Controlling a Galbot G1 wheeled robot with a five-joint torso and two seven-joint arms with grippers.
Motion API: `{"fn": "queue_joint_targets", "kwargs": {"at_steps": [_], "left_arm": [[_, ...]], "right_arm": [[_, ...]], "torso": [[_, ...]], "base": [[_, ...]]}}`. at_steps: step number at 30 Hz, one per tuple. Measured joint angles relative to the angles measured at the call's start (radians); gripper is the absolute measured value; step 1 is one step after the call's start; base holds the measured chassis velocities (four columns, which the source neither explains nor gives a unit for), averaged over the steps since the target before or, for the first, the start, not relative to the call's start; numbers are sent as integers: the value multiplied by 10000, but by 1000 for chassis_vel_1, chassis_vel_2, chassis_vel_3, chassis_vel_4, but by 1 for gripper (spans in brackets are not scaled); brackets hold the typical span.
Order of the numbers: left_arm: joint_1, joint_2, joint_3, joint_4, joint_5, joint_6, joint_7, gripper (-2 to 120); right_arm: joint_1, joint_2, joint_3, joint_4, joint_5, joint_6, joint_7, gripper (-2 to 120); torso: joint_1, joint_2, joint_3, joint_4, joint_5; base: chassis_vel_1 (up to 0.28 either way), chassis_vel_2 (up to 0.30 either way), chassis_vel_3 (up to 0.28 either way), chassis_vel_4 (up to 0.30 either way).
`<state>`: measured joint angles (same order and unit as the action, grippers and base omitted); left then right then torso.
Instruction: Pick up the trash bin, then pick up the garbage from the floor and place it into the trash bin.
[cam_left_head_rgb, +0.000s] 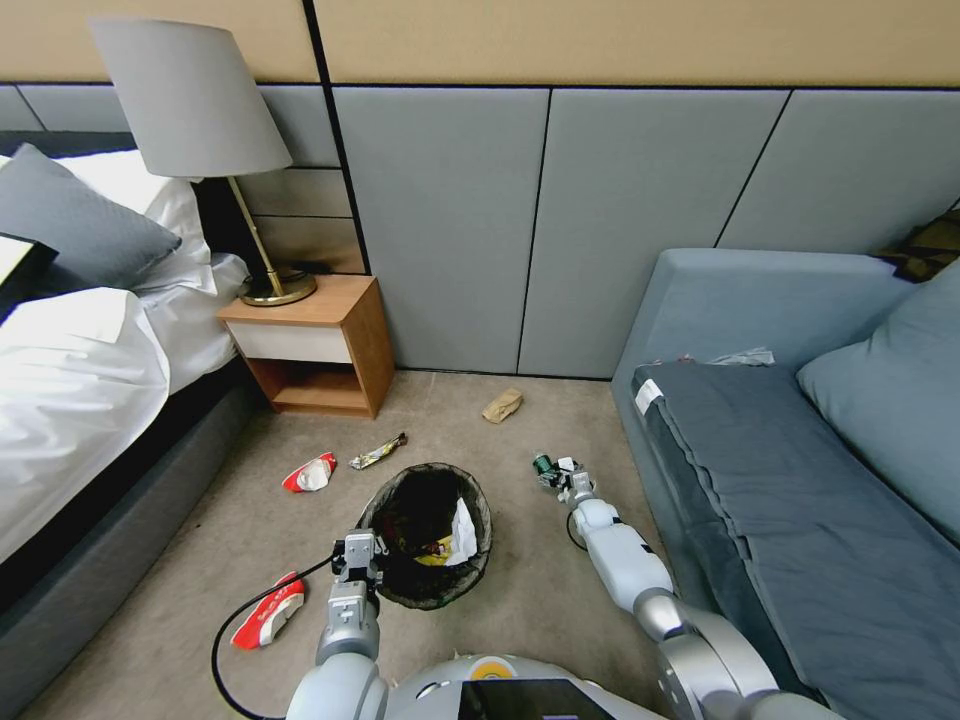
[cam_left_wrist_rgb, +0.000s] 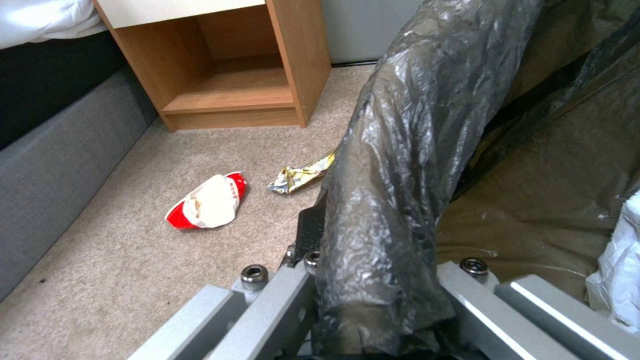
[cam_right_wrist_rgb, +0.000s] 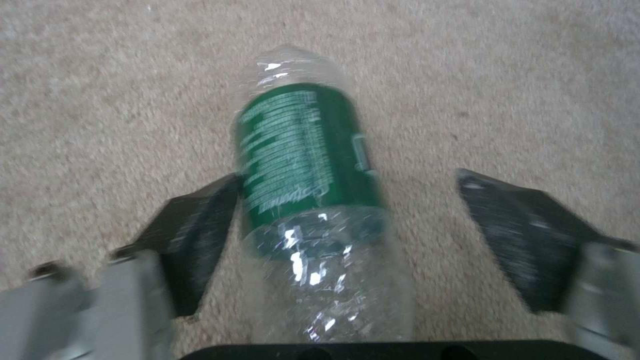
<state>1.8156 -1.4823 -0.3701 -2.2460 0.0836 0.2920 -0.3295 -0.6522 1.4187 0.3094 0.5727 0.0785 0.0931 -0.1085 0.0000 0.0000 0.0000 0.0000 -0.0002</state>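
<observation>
Right wrist view: bottle lying on the carpet between the spread right gripper fingers. Better centred before squeezing. Left gripper clamped on the bin rim.

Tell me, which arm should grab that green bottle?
The right. Its right gripper is open astride the green bottle on the floor, while the left gripper is clamped on the trash bin rim.
</observation>
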Motion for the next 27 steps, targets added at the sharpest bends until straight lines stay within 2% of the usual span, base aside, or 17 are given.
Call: {"fn": "queue_joint_targets", "kwargs": {"at_steps": [3,4,6,9,10,12,16,19,23,27], "left_arm": [[-10,-6,4,0,0,0,0,0],[-20,-6,5,3,0,0,2,0],[-25,-6,5,5,0,0,1,0],[-74,9,-13,6,-20,0,2,0],[-74,9,-13,6,-20,0,2,0],[-90,15,-20,6,-38,4,2,0],[-91,16,-21,5,-42,10,2,0],[-98,18,-21,3,-46,15,3,0],[-142,14,-22,-6,-50,42,5,0],[-169,2,-4,-2,-53,54,9,0]], "right_arm": [[-35,4,16,-33,-2,-34,-1,72],[-82,21,46,-90,-4,-58,-1,62],[-103,27,54,-98,-5,-58,-1,61],[-183,43,90,-108,-5,-11,6,44],[-183,43,90,-108,-5,-11,6,44],[-211,46,102,-106,1,13,13,34],[-226,19,119,-94,34,35,20,26],[-240,-12,123,-85,64,58,23,22],[-289,-83,124,2,173,168,61,22],[-633,-181,99,688,253,588,231,22]], "torso": [[0,0,0,-1,1],[0,0,0,-1,1],[0,0,0,-1,1],[-1,0,-1,0,-1],[-1,0,-1,0,-1],[-1,0,-1,1,1],[-1,0,-1,2,1],[-1,0,-1,1,2],[0,0,0,-1,2],[-1,0,0,0,2]], "base": [[0,0,0,0],[0,0,0,0],[0,0,0,0],[0,0,0,0],[0,0,0,0],[0,0,0,0],[0,0,0,0],[0,0,0,0],[0,0,0,0],[0,0,0,0]]}}
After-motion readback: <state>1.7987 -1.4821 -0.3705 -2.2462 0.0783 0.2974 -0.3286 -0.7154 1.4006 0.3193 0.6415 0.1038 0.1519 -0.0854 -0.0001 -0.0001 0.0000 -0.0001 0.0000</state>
